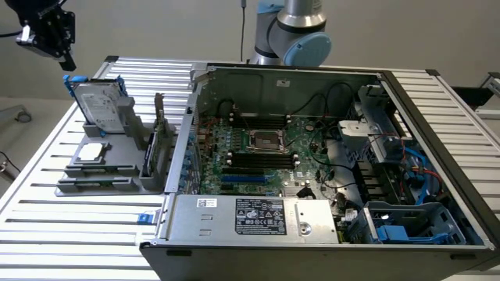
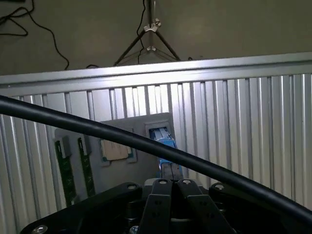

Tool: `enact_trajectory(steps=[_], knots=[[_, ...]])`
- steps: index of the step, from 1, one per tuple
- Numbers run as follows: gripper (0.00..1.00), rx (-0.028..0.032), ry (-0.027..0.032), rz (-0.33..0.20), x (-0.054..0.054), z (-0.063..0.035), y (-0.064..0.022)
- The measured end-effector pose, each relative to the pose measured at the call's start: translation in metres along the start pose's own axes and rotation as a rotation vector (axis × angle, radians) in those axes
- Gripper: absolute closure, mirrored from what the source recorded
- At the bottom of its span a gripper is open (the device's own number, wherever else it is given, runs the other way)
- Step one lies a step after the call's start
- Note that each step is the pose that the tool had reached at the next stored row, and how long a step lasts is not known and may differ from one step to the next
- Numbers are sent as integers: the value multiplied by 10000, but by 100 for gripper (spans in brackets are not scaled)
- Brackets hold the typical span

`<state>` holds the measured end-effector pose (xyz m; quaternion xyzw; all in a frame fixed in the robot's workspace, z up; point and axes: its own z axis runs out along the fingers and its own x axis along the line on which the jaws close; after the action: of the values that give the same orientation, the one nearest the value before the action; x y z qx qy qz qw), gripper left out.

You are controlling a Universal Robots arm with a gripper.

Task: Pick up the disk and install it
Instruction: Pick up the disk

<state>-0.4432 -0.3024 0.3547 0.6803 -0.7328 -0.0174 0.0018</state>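
Clearly a pre-grasp moment: gripper [image 1: 69, 61] hangs above the disk [image 1: 102, 105], off toward the exterior view's left and well apart from it, fingers pressed together and holding nothing. The disk stands on edge in the grey holder [image 1: 117, 175] on the slatted table [image 1: 47, 222], beside the open computer case [image 1: 312, 117], with the blue rails showing at its top. To do the pick well, I'd judge the fingers must part wider than the disk's thin side while up high, then centre over that top edge, square to the flat faces. Grip the metal body, not the rails, which probably flex. Pull straight up out of the slot. The black cable [image 2: 97, 127] crosses the wrist view and could snag.
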Motion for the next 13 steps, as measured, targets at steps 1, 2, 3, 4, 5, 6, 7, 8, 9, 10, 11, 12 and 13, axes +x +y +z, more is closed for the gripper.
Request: enact_trajectory(steps=[1, 2, 3, 4, 5, 6, 7, 8, 9, 10, 11, 12, 13], knots=[[89, 6, 3, -124, -1, 0, 0], [89, 14, 6, -257, -2, 0, 0], [89, 24, 9, -386, -3, 0, 0], [89, 36, 11, -505, -4, 0, 0], [89, 51, 13, -621, -4, -1, 1], [89, 71, 16, -744, -5, -1, 0], [89, 90, 18, -852, -6, -1, 0], [89, 112, 19, -961, -7, -1, 0], [89, 139, 21, -1067, -8, -1, 1], [89, 173, 21, -1161, -10, 0, 1], [89, 210, 23, -1268, -12, 0, 1], [89, 246, 24, -1364, -13, -1, 1], [89, 286, 25, -1457, -17, 0, 1]])
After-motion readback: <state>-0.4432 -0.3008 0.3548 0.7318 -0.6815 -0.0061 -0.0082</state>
